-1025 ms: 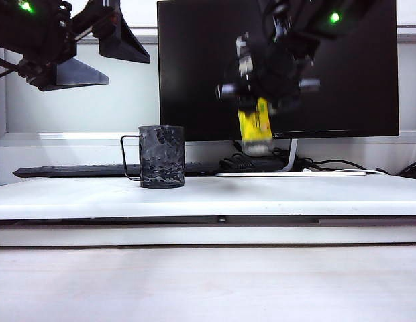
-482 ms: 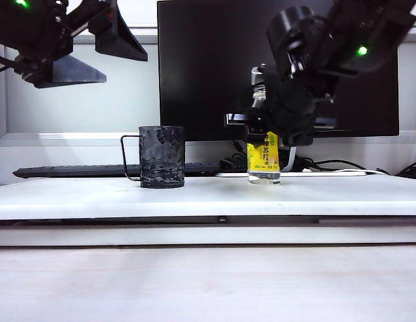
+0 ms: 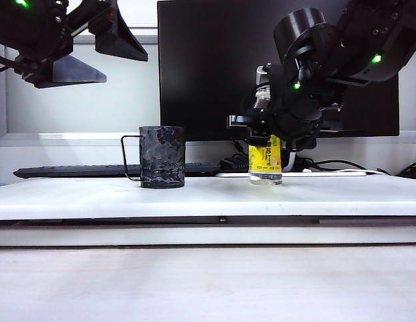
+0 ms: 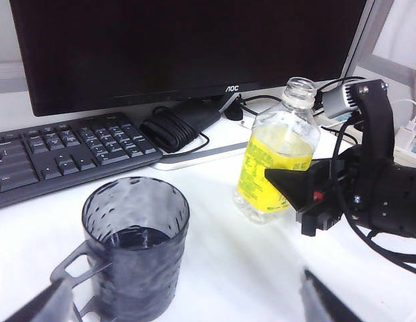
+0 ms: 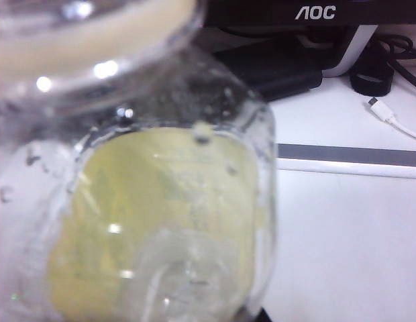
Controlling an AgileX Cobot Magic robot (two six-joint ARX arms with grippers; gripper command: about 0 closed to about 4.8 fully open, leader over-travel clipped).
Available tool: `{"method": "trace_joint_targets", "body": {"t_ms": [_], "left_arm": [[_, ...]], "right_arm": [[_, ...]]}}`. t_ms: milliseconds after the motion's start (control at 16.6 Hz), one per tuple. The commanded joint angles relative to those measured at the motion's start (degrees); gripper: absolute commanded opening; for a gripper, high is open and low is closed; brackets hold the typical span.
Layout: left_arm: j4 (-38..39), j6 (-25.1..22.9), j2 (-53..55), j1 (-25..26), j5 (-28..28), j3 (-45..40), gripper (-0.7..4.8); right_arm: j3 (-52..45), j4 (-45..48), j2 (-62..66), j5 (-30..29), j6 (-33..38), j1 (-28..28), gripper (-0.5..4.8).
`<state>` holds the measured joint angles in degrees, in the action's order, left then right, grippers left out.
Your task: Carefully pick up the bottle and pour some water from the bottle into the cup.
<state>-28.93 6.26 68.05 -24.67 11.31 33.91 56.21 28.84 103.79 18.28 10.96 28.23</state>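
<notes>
Since one second ago, the bottle (image 3: 265,163) has come down from mid-air, where it hung blurred and tilted, and now stands upright on the white table (image 3: 208,194), right of centre. It has barely shifted over the last half second.

Right gripper (image 3: 283,129): positioned at the bottle, its dark body covering the bottle's upper part in the exterior view. The left wrist view shows one black finger (image 4: 298,186) laid against the yellow label, so the jaws are closed on the bottle (image 4: 278,157). The right wrist view is filled by the bottle (image 5: 147,221) at close range, with droplets on the clear plastic.

Left gripper (image 3: 87,50): raised high at the far left, well apart from both objects. Its jaws are spread wide and hold nothing.

Cup (image 3: 162,156): upright on the table, left of the bottle and well apart from it, wire handle pointing left. The left wrist view shows liquid pooled low inside the cup (image 4: 135,251).

Behind the objects stand a black monitor (image 3: 208,60) and a keyboard (image 3: 74,171).
</notes>
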Motion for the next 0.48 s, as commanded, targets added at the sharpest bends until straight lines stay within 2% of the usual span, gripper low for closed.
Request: {"method": "trace_joint_targets", "body": {"t_ms": [60, 121, 181, 241, 362, 482], "left_arm": [[-0.90, 0.22, -0.20, 0.02, 0.31, 0.26, 4.79], [-0.87, 1.11, -0.20, 0.02, 0.28, 0.26, 4.79], [-0.74, 1.70, -0.20, 0.02, 0.28, 0.26, 4.79], [-0.63, 1.70, -0.20, 0.02, 0.28, 0.26, 4.79], [-0.11, 1.70, -0.20, 0.02, 0.28, 0.26, 4.79], [0.07, 1.70, -0.20, 0.02, 0.31, 0.26, 4.79]], "right_arm": [[-0.98, -4.76, 0.98, -0.66, -2.01, 0.04, 1.70], [-0.96, -3.85, 0.96, -0.68, -2.95, 0.04, 1.78], [-0.96, -3.58, 0.96, -0.72, -3.10, 0.04, 2.38], [-0.96, -3.41, 0.94, -1.77, -3.10, 0.04, 2.62], [-0.94, -2.19, 0.92, -4.28, -3.30, 0.07, 2.87], [-0.94, 0.07, 0.76, -5.18, -3.52, 0.11, 4.38]]}}
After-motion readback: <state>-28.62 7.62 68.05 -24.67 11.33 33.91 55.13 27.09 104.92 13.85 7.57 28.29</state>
